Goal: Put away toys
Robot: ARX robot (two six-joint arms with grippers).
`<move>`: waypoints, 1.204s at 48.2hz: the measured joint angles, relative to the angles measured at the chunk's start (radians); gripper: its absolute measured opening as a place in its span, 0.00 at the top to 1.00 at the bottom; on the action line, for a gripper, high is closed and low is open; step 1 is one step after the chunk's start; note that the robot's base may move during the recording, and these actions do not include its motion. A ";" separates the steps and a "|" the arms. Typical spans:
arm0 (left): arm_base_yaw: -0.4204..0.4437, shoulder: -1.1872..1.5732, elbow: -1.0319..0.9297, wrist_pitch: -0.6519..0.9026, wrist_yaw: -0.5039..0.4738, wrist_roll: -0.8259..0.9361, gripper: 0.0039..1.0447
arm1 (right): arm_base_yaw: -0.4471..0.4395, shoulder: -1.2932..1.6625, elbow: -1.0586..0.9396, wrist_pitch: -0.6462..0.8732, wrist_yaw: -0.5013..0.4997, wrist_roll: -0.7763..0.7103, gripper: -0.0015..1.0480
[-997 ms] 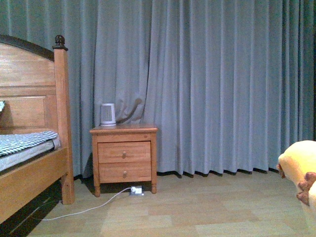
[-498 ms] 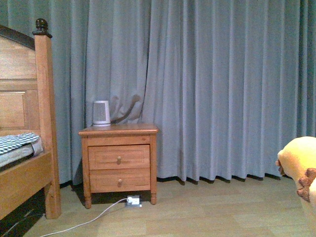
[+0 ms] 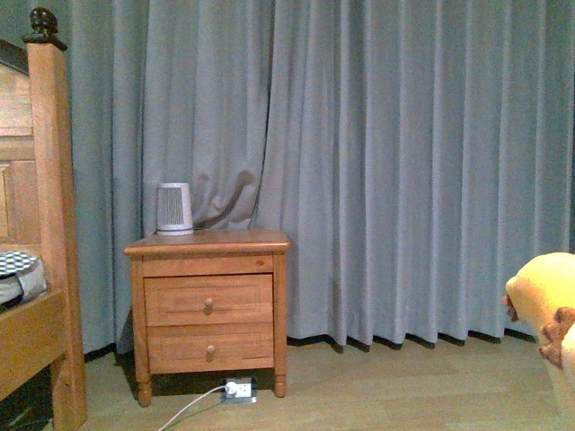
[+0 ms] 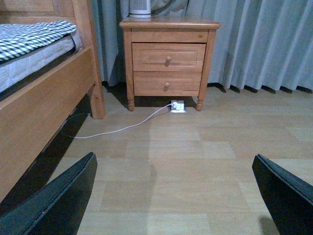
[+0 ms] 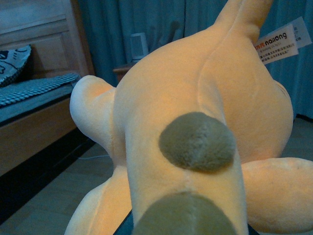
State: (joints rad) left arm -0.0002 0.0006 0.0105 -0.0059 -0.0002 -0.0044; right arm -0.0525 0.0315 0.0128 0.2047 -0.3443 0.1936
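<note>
Scene, big to small: grey curtain [image 3: 404, 162] across the back wall, wooden bed [image 4: 44, 112] on the left with a checked cover, two-drawer nightstand [image 3: 208, 305] beside it against the curtain. Plush toy [image 3: 548, 305] sits at the far right edge of the front view, up off the floor, and fills the right wrist view, pressed close to that camera. Small white appliance [image 3: 174, 208] stands on the nightstand top; power strip [image 3: 238, 389] lies on the floor under it, with a white cable [image 4: 117, 129] trailing toward the bed. Left gripper [image 4: 173, 159] is spread wide and empty, low over bare floor. Right gripper's fingers are hidden behind the plush, so its grip can't be confirmed; my read is it's carrying the toy. Step looks like transport, with pickup done. No bin or shelf in view, so the next move needs a drop spot located first, grip kept, base clear of the cable.
</note>
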 joint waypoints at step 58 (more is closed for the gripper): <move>-0.001 0.000 0.000 0.000 0.000 0.000 0.06 | 0.001 0.000 0.000 -0.001 0.002 0.000 0.91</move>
State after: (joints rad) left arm -0.0010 0.0010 0.0105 -0.0055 -0.0006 -0.0044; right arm -0.0517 0.0319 0.0128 0.2035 -0.3428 0.1936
